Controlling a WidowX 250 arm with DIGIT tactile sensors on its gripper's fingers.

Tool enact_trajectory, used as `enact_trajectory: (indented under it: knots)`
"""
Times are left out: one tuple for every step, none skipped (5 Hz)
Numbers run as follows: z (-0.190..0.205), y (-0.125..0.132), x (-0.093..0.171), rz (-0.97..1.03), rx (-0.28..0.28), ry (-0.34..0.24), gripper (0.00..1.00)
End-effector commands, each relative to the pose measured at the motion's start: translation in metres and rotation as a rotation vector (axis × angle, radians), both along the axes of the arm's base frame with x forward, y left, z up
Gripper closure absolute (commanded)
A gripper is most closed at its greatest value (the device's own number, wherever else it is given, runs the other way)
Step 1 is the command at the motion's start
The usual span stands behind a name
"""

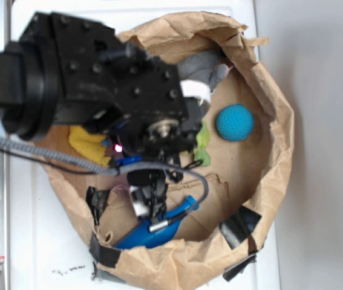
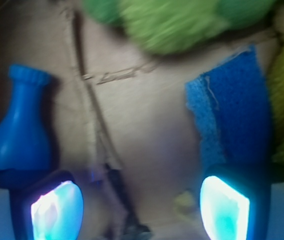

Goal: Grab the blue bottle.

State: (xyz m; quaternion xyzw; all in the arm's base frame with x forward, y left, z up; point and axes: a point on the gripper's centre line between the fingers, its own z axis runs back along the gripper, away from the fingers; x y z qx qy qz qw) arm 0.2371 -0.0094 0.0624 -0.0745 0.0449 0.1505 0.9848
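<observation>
Blue bottle (image 2: 19, 132) lies on the brown paper floor of the crumpled paper bag (image 1: 280, 121), off to the hand's left, with its narrow neck pointing away from the hand and its wide body next to the left fingertip; in the exterior view the bottle (image 1: 153, 229) shows just beneath the black arm, partly covered by it. The hand (image 2: 139, 207) is released, its two glowing fingertips (image 2: 56, 210) spread wide with only bare paper between them, grasping nothing.

The main risk, as a judgement, is misalignment: the bottle sits outside the gap rather than within it, so a closing now would catch air or nip the paper; a descent without a shift leftward could land the left fingertip on the bottle's shoulder and roll or shove it against the bag wall. The glossy, tapering plastic would likely slip out of a pinch taken too near the neck.

A second hazard is mistaken colour: a flat blue sponge pad (image 2: 232, 110) lies ahead of the right fingertip, closer to the hand's line than the bottle, and could be taken instead. A green fuzzy item (image 2: 182, 25) lies farther ahead, and a teal knitted ball (image 1: 235, 122) rests well apart. The grey cable (image 1: 183, 172) hangs near the fingers and might snag; whether it touches the bottle cannot be told.
</observation>
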Motion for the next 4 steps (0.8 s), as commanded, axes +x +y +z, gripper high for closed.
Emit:
enact_trajectory:
  knots:
    - [0.015,-0.037,0.006,-0.027,-0.025,-0.066,0.0]
    - [0.019,-0.044,0.007,-0.03,-0.06,-0.083,0.0]
    - [0.009,-0.052,0.015,-0.012,-0.076,-0.091,0.0]
    - [-0.001,-0.051,0.024,0.003,-0.132,-0.122,0.0]
